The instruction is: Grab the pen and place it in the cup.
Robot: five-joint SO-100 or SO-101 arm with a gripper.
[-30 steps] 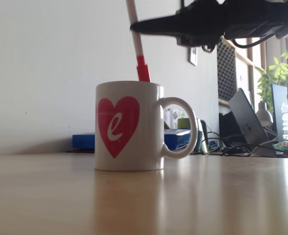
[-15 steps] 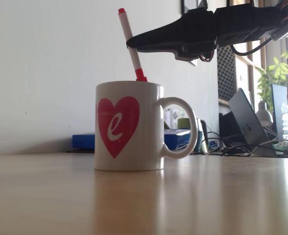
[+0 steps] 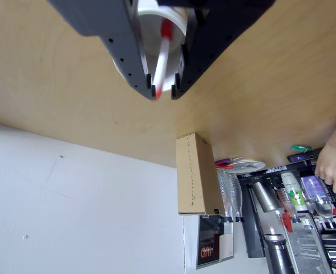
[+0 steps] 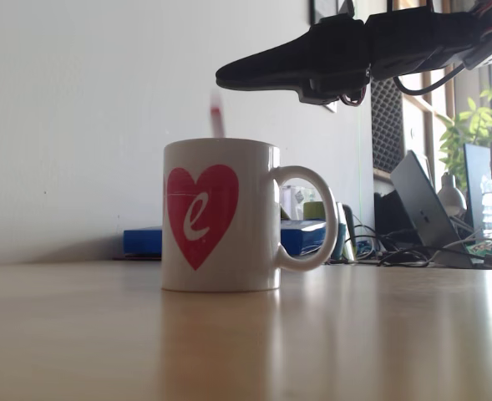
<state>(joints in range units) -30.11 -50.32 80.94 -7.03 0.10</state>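
The cup [image 4: 220, 215] is a glossy white mug with a pink-red heart logo, standing upright on the wooden table with its handle to the right in the fixed view. The pen [image 4: 217, 117] is a motion-blurred red and white streak just above the cup's rim, free of the fingers. My gripper [image 4: 226, 77] hovers above the rim, dark and level, and open. In the other view the camera looks down past the gripper [image 3: 163, 91] on the cup [image 3: 150, 17]. There the pen [image 3: 160, 60] runs loose between the two fingers, touching neither.
A cardboard box [image 3: 197, 174] stands at the table's edge by the wall. A person's hand [image 3: 330, 162] rests near bottles and clutter at the right. In the fixed view a blue box [image 4: 141, 241], a laptop [image 4: 425, 209] and cables lie behind the cup.
The pen was let go and has dropped from the gripper down into the cup, its top now just above the rim. The gripper has stayed where it was half a second ago.
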